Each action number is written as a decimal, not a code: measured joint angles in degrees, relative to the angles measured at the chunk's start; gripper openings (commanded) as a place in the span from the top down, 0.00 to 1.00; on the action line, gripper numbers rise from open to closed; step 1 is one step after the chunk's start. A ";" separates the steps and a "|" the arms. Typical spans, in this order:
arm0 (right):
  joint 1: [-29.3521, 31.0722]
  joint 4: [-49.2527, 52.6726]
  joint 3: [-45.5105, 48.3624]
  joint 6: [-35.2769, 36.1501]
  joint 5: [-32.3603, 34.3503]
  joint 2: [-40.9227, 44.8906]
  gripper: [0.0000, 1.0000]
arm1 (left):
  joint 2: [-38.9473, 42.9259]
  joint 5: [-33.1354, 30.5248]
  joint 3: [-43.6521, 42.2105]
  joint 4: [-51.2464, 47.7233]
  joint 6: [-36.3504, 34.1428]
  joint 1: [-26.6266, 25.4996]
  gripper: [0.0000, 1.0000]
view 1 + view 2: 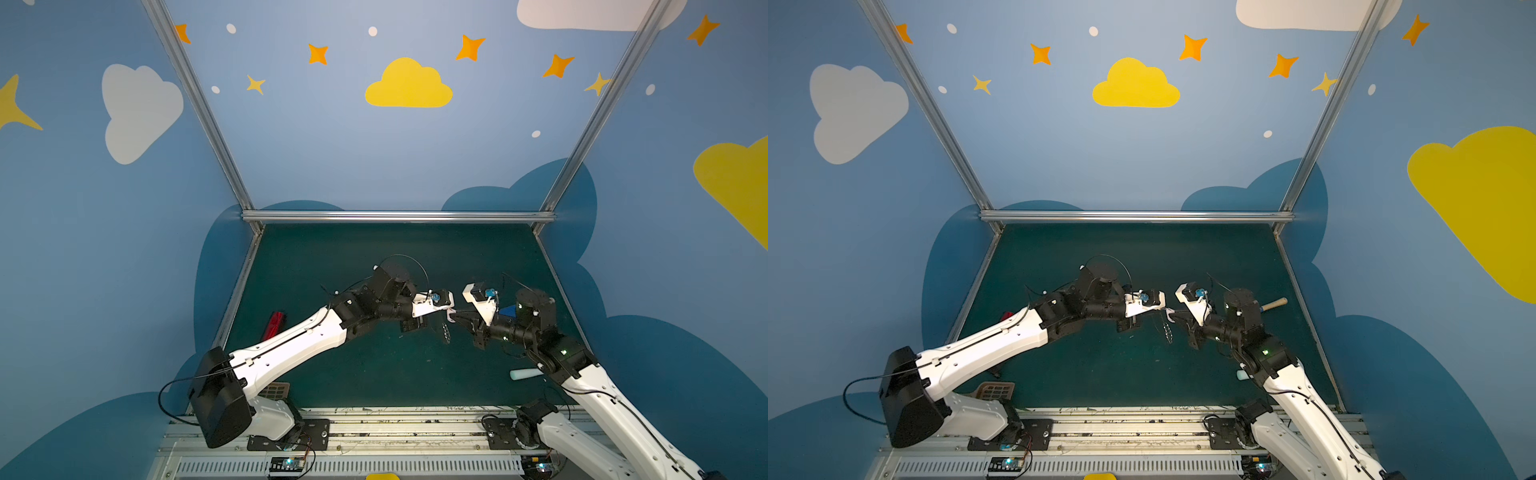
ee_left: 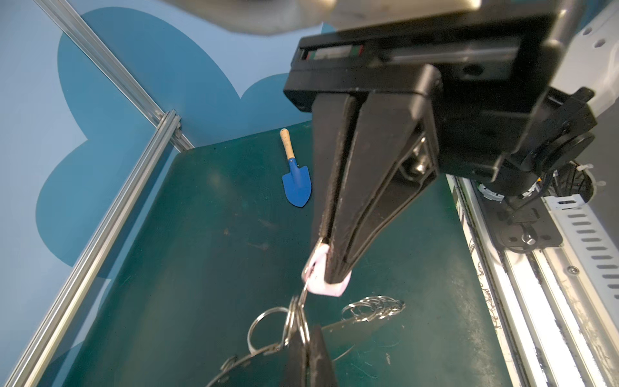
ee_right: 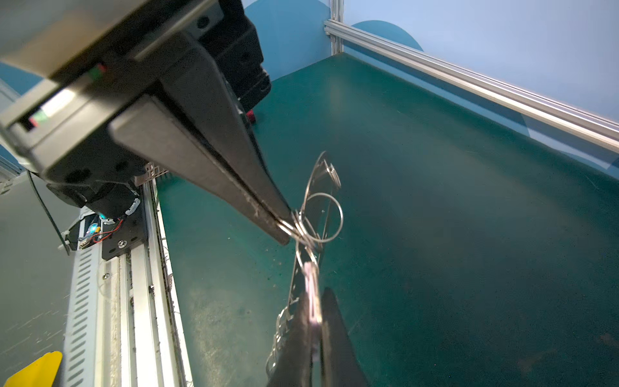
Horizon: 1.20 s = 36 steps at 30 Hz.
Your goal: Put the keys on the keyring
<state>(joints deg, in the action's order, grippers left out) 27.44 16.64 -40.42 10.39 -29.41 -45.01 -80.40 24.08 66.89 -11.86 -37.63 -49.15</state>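
Threading step, above the counter (image 1: pixel 374 374): my right hand clamps the key (image 2: pixel 321 284) by its white head at the keyring (image 1: pixel 446 332), whose split ring (image 3: pixel 301 231) my left hand pinches; next, I judge, the ring's coil must be fed through the key's hole.

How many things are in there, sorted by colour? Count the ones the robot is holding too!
Red: 1, gadget
Blue: 1, little shovel
Pale blue: 1, spatula
Tan: 1, slotted piece
Pale white: 1, key, pinched in the right gripper
Silver-grey: 1, keyring, pinched in the left gripper
Total: 6
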 measured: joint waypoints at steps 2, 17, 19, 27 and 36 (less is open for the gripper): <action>0.00 -1.27 0.70 -0.17 -0.22 -0.07 1.00 | 0.11 0.48 -0.59 0.79 0.66 0.26 0.96; -1.18 -6.40 3.21 -4.02 0.28 -0.61 0.68 | 0.90 1.97 -2.10 3.02 2.10 0.76 0.96; -1.51 -6.45 3.26 -4.48 0.87 -0.48 0.66 | 1.11 2.43 -2.10 3.04 2.10 0.76 0.96; -1.53 -7.06 3.26 -6.67 -1.38 -0.50 0.67 | 1.18 3.15 -2.10 3.04 2.10 0.74 0.96; -1.53 -8.46 2.23 -8.02 -4.50 0.59 0.69 | 1.18 3.74 -2.10 3.10 1.86 0.74 0.96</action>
<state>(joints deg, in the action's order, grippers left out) 25.91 8.19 -38.20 2.37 -33.91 -44.42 -79.22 27.81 64.79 -8.75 -35.77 -48.40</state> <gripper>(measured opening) 0.320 0.047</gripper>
